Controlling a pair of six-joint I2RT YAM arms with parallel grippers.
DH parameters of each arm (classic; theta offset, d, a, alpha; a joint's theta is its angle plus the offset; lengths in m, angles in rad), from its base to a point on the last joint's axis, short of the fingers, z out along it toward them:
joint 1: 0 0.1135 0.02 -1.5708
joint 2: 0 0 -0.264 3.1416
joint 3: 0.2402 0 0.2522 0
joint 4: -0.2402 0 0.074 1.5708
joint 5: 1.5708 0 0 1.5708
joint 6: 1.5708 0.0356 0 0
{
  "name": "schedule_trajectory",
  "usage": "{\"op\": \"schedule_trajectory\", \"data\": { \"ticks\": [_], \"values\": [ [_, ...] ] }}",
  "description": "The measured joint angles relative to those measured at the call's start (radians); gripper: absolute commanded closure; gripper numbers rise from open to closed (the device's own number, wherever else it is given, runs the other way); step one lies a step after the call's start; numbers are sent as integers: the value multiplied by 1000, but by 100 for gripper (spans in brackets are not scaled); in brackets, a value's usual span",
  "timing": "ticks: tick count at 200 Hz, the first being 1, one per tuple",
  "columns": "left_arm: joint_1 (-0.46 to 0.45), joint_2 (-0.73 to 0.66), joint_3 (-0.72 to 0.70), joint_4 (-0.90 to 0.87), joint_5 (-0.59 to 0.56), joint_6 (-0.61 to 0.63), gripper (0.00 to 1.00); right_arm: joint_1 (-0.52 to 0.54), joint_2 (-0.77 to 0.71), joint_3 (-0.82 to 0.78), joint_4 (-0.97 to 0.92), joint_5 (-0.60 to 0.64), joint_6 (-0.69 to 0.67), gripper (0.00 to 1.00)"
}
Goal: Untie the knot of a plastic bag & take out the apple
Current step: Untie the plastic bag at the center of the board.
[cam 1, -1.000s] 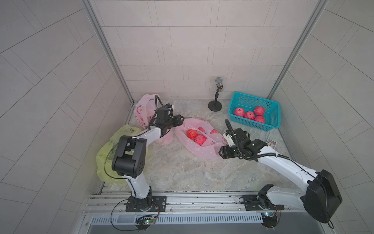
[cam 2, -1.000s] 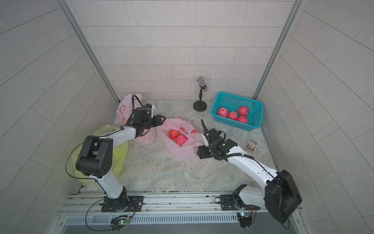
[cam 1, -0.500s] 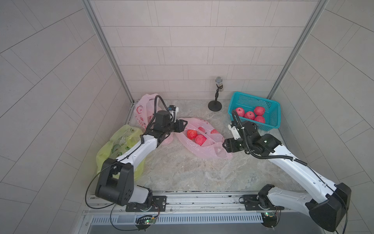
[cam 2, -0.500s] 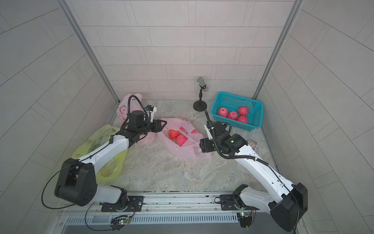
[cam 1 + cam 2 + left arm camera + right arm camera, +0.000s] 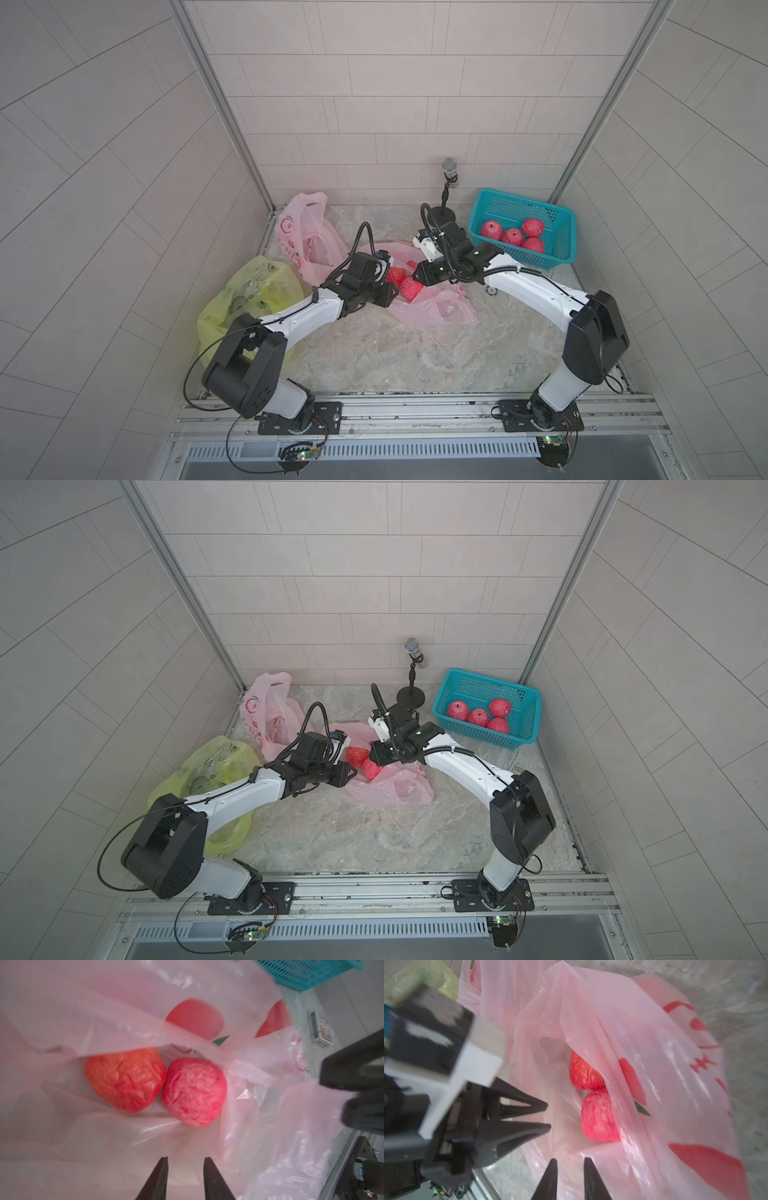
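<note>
Left hand (image 5: 185, 1160) and right hand (image 5: 569, 1160) stand narrowly parted, grasping nothing, at the mouth of the pink bag (image 5: 440, 309). Two apples (image 5: 126, 1080) lie inside, touching.

The white-and-black left arm (image 5: 299, 318) stretches forward with its elbow bent and its forearm low, angled toward the middle. Its black two-fingered left claw (image 5: 185, 1160) has pointed fingertips parted by a narrow gap. The white-and-black right arm (image 5: 536, 289) mirrors it, reaching inward. The black right claw (image 5: 569, 1160) is also narrowly parted. The two claws face each other, near together.
</note>
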Motion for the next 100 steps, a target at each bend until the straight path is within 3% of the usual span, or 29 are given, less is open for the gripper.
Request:
{"op": "schedule_trajectory", "data": {
  "ticks": [49, 100],
  "values": [
    [0, 43, -11, -58, -68, -64, 71, 15, 192, 113, 36, -10, 5, 69],
    [0, 55, -11, -62, -99, -91, 71, 9, 236, 134, 34, 167, 2, 68]
  ]
}}
